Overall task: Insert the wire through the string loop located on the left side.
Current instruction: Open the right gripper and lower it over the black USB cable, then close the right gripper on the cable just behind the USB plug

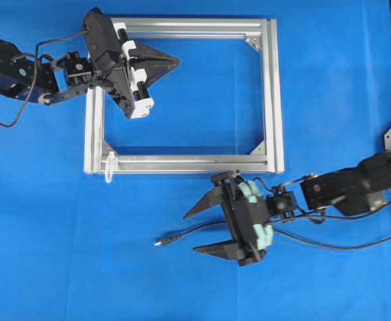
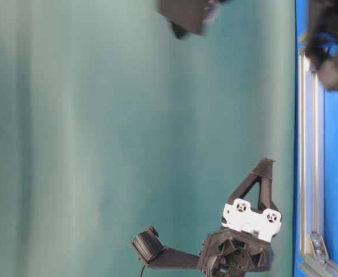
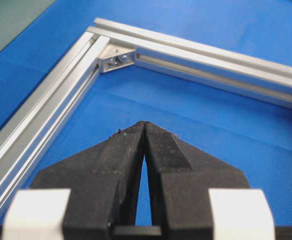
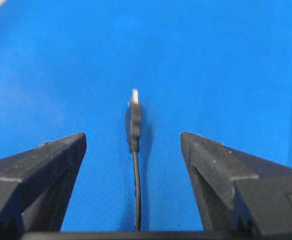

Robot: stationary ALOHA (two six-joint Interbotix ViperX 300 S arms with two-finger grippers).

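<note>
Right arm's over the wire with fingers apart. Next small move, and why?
Probably lower the right gripper and close on the wire just behind its plug. The wire lies loose on the blue mat, centred between the open fingers, nothing gripped yet. The string loop at the frame's lower-left corner is still empty, and the shut left gripper hangs over the frame, holding nothing.

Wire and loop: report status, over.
Right gripper open, straddling the wire on the mat. Left gripper shut, empty, over the frame. String loop unthreaded. Path clear.
</note>
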